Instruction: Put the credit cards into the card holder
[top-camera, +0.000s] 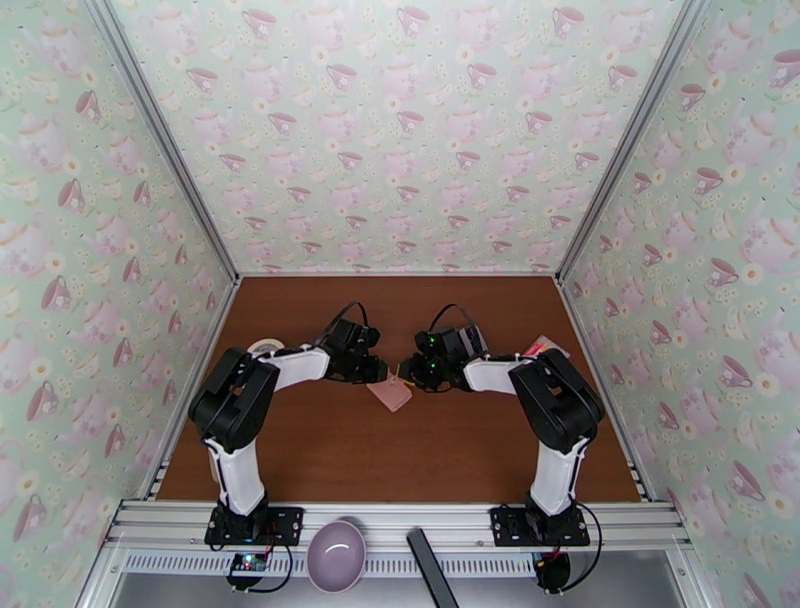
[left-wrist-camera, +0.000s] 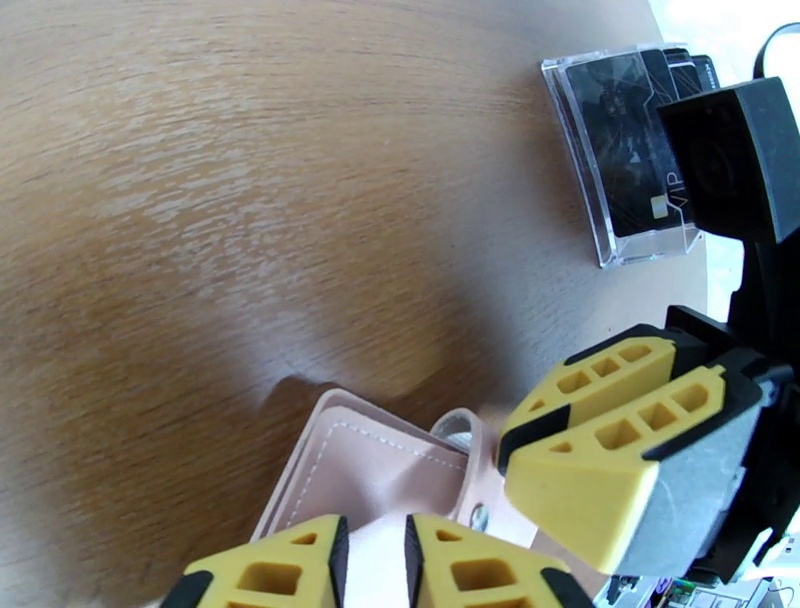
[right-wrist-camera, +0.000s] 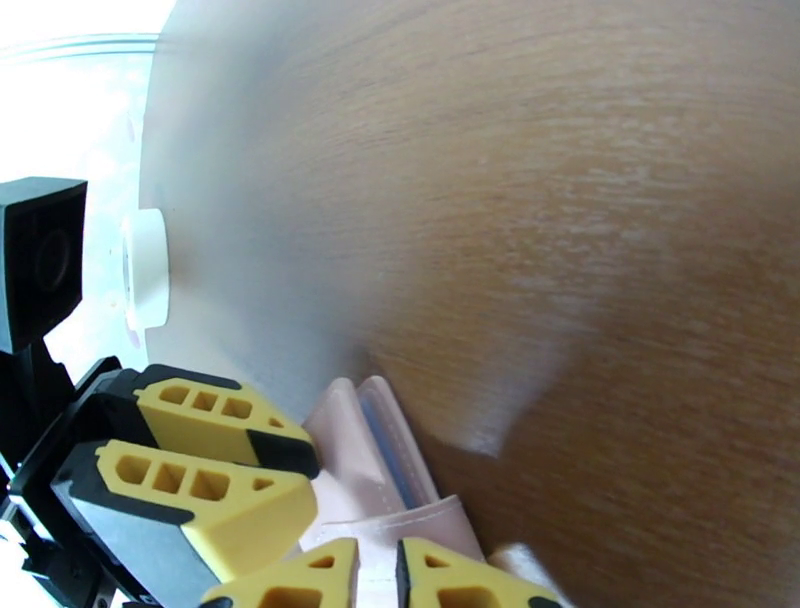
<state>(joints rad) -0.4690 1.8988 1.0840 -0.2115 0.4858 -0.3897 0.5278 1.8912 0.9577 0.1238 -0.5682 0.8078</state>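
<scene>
The pink card holder (top-camera: 390, 392) is held between both grippers at mid-table, one corner drooping toward the front and casting a shadow. My left gripper (top-camera: 380, 372) is shut on its left edge; in the left wrist view its fingertips (left-wrist-camera: 270, 570) pinch the stitched pink flap (left-wrist-camera: 370, 470) by the snap. My right gripper (top-camera: 410, 370) is shut on the opposite edge, and in the right wrist view the holder (right-wrist-camera: 370, 470) runs down between its own fingers (right-wrist-camera: 470, 580). The credit cards (left-wrist-camera: 630, 150), dark ones, stand bunched in a clear stand at the table's right side (top-camera: 545, 348).
A white tape roll (top-camera: 265, 347) lies by the left wall, also visible in the right wrist view as a roll (right-wrist-camera: 145, 270). A purple bowl (top-camera: 336, 555) and a black bar (top-camera: 430, 568) rest on the front rail. Brown tabletop (top-camera: 400, 460) lies bare in front.
</scene>
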